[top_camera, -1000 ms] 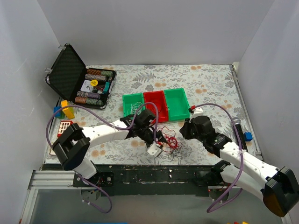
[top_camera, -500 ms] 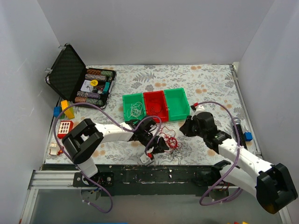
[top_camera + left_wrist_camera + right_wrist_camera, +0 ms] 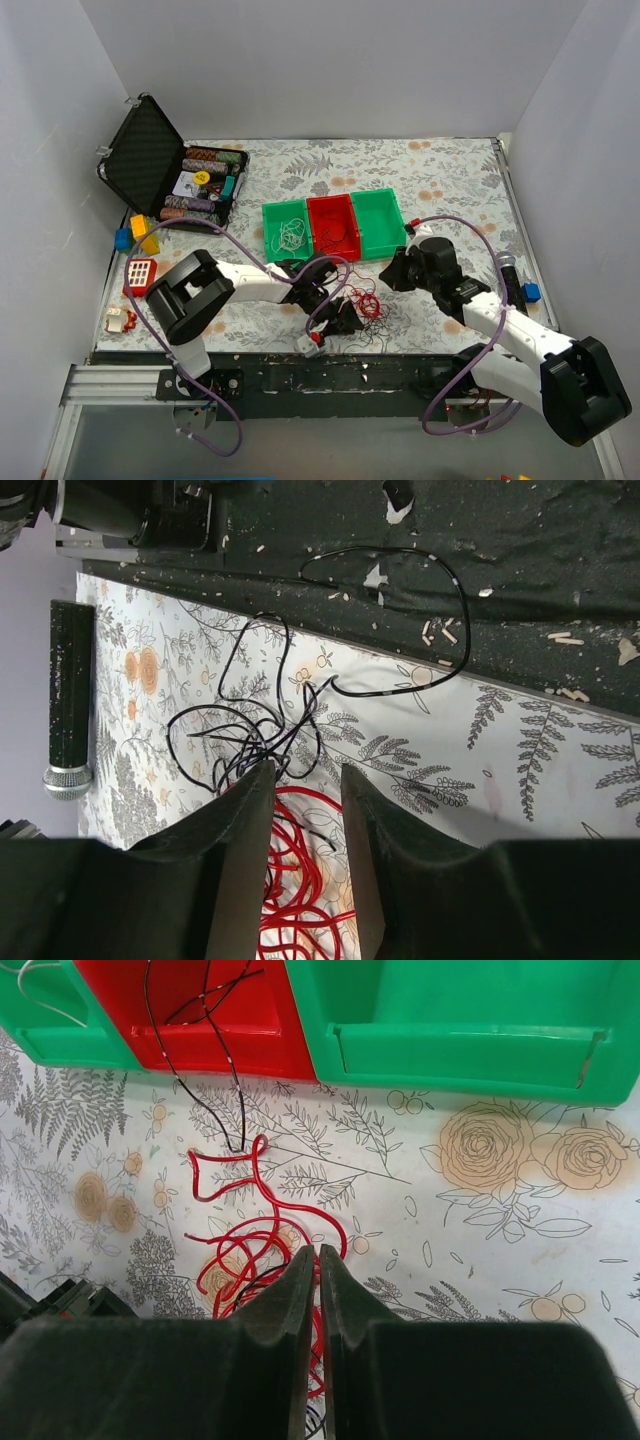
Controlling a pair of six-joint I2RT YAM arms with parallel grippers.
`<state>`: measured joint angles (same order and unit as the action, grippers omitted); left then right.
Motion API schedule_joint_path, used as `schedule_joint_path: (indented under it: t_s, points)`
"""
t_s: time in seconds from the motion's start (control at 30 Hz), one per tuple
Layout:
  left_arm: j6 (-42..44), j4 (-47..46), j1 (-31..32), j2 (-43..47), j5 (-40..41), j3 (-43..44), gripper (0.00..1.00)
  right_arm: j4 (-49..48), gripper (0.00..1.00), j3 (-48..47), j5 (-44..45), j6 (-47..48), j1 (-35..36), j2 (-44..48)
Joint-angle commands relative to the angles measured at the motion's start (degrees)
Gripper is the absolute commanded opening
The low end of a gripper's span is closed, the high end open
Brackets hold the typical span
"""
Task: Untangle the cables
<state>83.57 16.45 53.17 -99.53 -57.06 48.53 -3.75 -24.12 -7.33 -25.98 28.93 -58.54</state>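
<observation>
The cables (image 3: 363, 304) are a small tangle of thin red and black wires on the floral cloth near the front edge. In the left wrist view the red loops (image 3: 300, 880) lie between my open left fingers, and black loops (image 3: 250, 730) spread beyond the tips and over the table edge. My left gripper (image 3: 343, 317) (image 3: 305, 770) is open, low over the tangle. My right gripper (image 3: 392, 272) (image 3: 320, 1252) is shut, just right of the red wires (image 3: 250, 1250). A black strand (image 3: 215, 1080) runs from the tangle into the red bin (image 3: 270, 1040).
Three bins stand behind the tangle: a green one (image 3: 270, 240) with pale wires, the red one (image 3: 350, 232), a green one (image 3: 380, 222). An open black case (image 3: 150, 150) of chips is far left. Toy blocks (image 3: 140, 235) sit left. A microphone (image 3: 70, 700) and a blue block (image 3: 530, 292) lie right.
My left gripper has slid toward the front edge and lowered onto the tangle. My right gripper has barely moved.
</observation>
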Motion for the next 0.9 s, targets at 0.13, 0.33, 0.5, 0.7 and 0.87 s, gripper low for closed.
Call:
schedule_joint_path:
  t_s: [0.13,0.33,0.5,0.7,0.87]
  points:
    - [17.1,-3.4,0.5,-1.1,-3.9,1.4,0.3,-3.9,0.11,0.1,-2.5,-0.3,-0.2,-1.0]
    - [19.5,-5.9,0.5,-2.2,-5.2,1.3,0.26,-4.4,0.09,0.0,-3.2,-0.1,-0.1,-1.7]
    - [22.5,-5.9,0.5,-4.8,-5.3,3.1,0.1,-4.8,0.07,-0.1,-4.5,-0.1,-0.1,-2.9]
    - [18.9,-8.2,0.4,-2.5,-6.4,2.5,0.0,-7.2,0.05,0.6,-7.8,0.3,-0.2,-4.6]
    - [4.5,-16.1,-0.6,4.8,-5.6,0.2,0.0,-11.6,0.03,0.6,-13.6,1.1,0.0,-7.6]
